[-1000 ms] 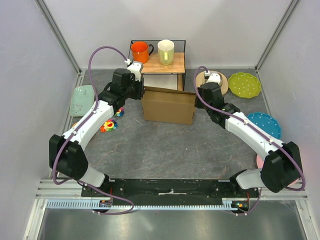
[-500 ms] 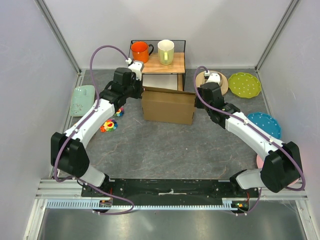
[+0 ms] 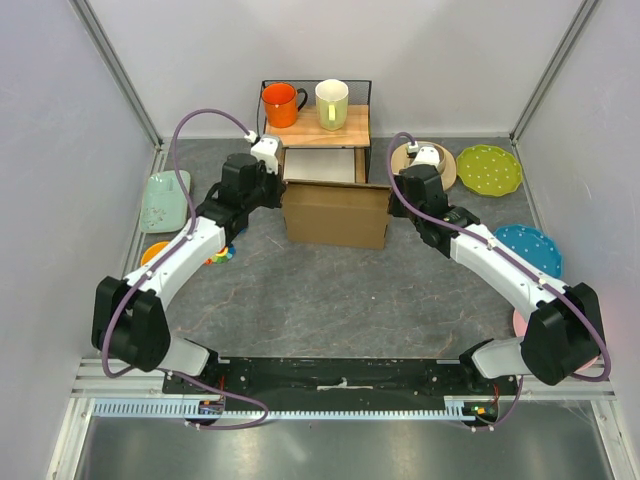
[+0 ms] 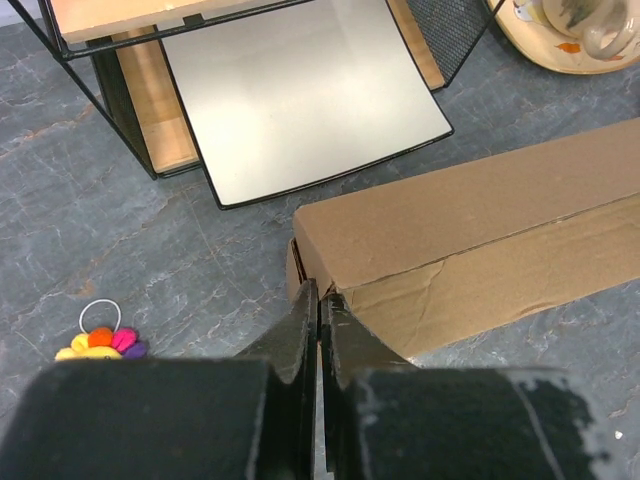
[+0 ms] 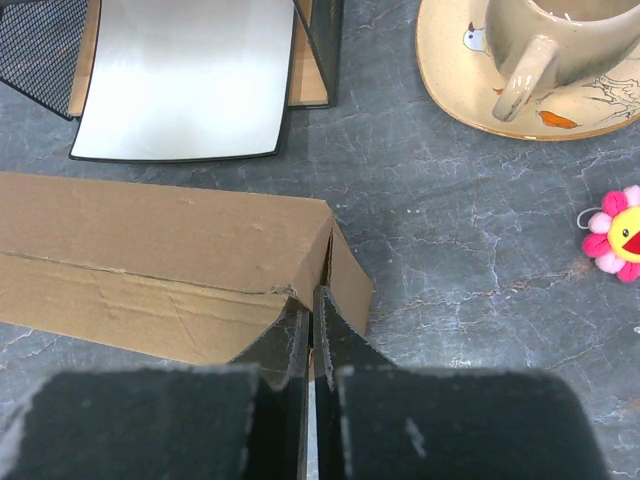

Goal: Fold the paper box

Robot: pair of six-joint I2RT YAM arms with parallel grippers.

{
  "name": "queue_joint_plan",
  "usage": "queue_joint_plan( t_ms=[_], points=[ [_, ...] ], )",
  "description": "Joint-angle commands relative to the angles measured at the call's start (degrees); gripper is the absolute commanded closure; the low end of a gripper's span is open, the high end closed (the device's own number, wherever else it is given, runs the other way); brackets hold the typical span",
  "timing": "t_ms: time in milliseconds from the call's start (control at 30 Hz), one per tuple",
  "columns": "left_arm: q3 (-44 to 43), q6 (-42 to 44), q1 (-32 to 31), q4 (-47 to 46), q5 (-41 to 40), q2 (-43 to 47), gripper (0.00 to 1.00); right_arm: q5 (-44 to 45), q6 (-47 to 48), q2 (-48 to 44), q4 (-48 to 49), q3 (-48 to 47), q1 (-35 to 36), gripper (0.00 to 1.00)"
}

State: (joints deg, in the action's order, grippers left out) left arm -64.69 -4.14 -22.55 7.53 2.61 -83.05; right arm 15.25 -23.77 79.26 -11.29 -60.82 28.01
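The paper box, plain brown cardboard, stands mid-table in front of the rack. In the left wrist view its long top panel runs to the right. My left gripper is at the box's left end. Its jaws are shut, pinching the thin cardboard edge at that corner. My right gripper is at the box's right end. Its jaws are shut on the end wall beside the side flap, with the top panel stretching away to the left.
Behind the box stands a wire rack with an orange mug and a pale yellow mug, and a grey tray beneath it. Nearby are a tan plate with a cup, a green plate, a blue plate, a mint plate and a flower toy.
My left gripper has closed on the box's left end, and its arm has shifted slightly. The box's back edge now looks flatter. The right arm has held still.
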Motion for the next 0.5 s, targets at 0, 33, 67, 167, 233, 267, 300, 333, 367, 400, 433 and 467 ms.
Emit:
queue_joint_plan(
  t_ms=[0,33,67,167,233,267,300,333,367,400,433,467],
  points=[
    [6.1,-3.5,-0.7,-0.6,1.3,1.3,0.98,-1.8,-0.1,2.7,-11.6,1.5,0.4,1.00],
    [7.8,-4.0,-0.9,-0.8,1.1,1.7,0.98,-2.0,-0.1,2.7,-11.6,1.4,0.4,1.00],
    [8.5,-4.3,-1.0,-1.1,1.0,1.7,0.98,-2.0,-0.1,2.6,-11.7,1.3,0.4,1.00],
    [9.9,-5.1,-1.2,-1.4,0.3,2.0,0.98,-1.9,-0.2,2.4,-11.8,0.6,0.5,1.00],
    [10.0,-5.1,-1.3,-1.4,-0.3,2.2,0.98,-1.8,-0.1,1.9,-12.1,0.0,0.5,0.97],
    [9.8,-5.0,-1.3,-1.5,-0.5,2.3,0.98,-1.8,-0.2,1.6,-12.2,-0.4,0.5,0.92],
    [9.7,-4.9,-1.4,-1.4,-0.8,2.2,0.98,-1.7,-0.3,1.0,-12.2,-1.1,0.5,0.90],
    [9.5,-4.6,-1.3,-1.3,-1.2,2.1,0.98,-1.6,-0.2,0.7,-12.2,-1.4,0.5,0.87],
    [9.3,-4.6,-1.4,-1.2,-1.3,2.1,0.98,-1.6,-0.2,0.5,-12.2,-1.8,0.5,0.81],
    [9.2,-4.5,-1.4,-1.2,-1.3,2.0,0.98,-1.5,-0.2,-0.1,-12.2,-2.6,0.5,0.78],
    [8.7,-4.5,-1.4,-0.9,-1.4,1.9,0.98,-1.5,-0.4,-0.2,-12.3,-3.1,0.4,0.76],
    [8.5,-4.5,-1.4,-0.6,-1.4,1.8,0.98,-1.5,-0.3,-0.6,-12.4,-3.6,0.5,0.72]
  ],
)
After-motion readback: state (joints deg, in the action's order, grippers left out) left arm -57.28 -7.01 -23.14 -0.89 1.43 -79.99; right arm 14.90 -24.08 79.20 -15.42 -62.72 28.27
